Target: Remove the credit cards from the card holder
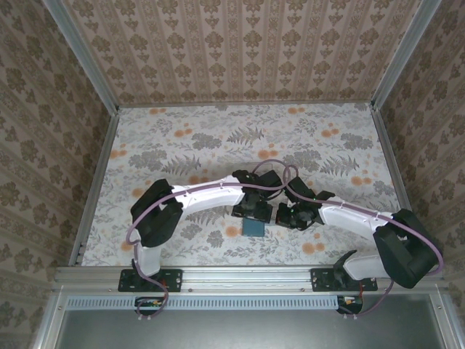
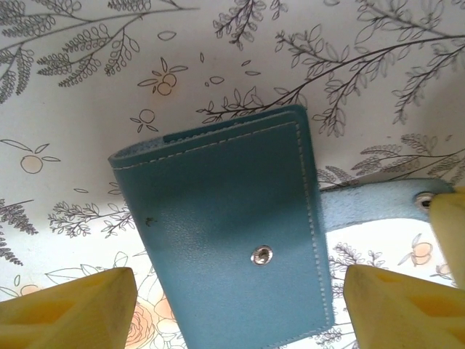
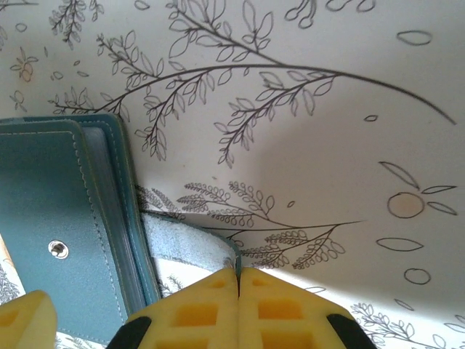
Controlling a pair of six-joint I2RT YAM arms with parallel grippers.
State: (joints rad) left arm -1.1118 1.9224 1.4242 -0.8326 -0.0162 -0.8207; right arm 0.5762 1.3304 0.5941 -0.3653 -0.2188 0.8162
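Note:
The card holder [image 2: 225,225] is a teal wallet lying folded shut on the floral table, snap stud facing up; it also appears as the card holder [image 1: 254,227] between the two arms. Its pale blue strap [image 3: 189,243] reaches out to the right. My right gripper [image 3: 239,291] is shut on the end of that strap. My left gripper [image 2: 240,313] hangs open above the wallet, with one yellow finger on each side of it and neither touching it. The credit cards are hidden inside the closed holder.
The floral tablecloth [image 1: 218,138] stretches far back behind the arms. Patterned walls and metal rails [image 1: 94,182] close the table in on the left, right and back. Both arms meet near the table's front middle.

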